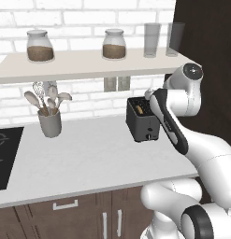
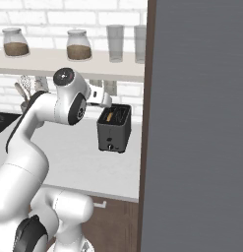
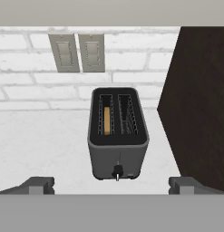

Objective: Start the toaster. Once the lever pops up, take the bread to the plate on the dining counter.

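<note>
Left base view, left to right:
- Cooktop (image 1: 4, 156): black, set in the pale worktop (image 1: 89, 161) at its left end.
- Shelf (image 1: 84, 63) above: two jars (image 1: 39, 46) of brown contents, then two empty glasses (image 1: 152, 40) toward the right.
- Utensil crock (image 1: 50, 123): grey, upright on the worktop near the brick wall, holding pale spoons and a whisk.
- Wall outlets (image 1: 116, 83): a pair, under the shelf, behind the toaster.
- Toaster (image 1: 141, 119): dark, upright on the worktop near its right end, just beside the tall dark cabinet (image 1: 215, 70). Narrow face with a lever and a small knob turned toward the robot.
- Bread (image 3: 106, 120): tan slice standing on edge in the left slot, seen from the hand; right slot holds only its wire rack.
- Gripper (image 3: 111, 185): jaws spread wide, nothing between them; fingertips (image 3: 38, 185) sit either side of the toaster's front face, apart from it, short of the lever.
- Arm (image 1: 182, 121): white, reaching from lower right toward the toaster.
</note>
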Motion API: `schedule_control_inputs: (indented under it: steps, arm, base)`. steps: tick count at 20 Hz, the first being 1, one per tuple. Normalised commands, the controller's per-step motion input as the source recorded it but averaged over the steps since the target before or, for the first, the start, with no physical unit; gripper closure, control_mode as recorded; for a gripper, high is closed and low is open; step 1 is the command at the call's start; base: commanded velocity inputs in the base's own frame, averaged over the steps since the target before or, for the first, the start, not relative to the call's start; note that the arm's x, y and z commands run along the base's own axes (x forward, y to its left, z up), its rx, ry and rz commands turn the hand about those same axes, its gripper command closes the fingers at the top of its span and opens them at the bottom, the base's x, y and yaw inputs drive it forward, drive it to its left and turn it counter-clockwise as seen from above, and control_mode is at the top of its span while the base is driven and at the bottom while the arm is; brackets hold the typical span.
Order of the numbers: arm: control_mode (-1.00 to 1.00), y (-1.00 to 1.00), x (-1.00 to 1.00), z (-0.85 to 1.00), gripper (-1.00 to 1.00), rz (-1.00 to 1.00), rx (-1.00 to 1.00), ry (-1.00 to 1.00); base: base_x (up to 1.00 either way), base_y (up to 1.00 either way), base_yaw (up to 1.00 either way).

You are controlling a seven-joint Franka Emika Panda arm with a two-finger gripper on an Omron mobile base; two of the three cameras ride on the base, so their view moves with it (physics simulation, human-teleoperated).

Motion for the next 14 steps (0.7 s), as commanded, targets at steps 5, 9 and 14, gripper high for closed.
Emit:
schedule_control_inputs:
  steps: [5,9,14]
  arm:
    - [-1.0,0.0,0.0,0.0,-1.0,0.0,0.0,0.0]
    - [-1.0,0.0,0.0,0.0,-1.0,0.0,0.0,0.0]
    - [-1.0,0.0,0.0,0.0,-1.0,0.0,0.0,0.0]
  base:
    - [0.0,0.0,0.0]
    - [0.0,0.0,0.0]
    - [0.0,0.0,0.0]
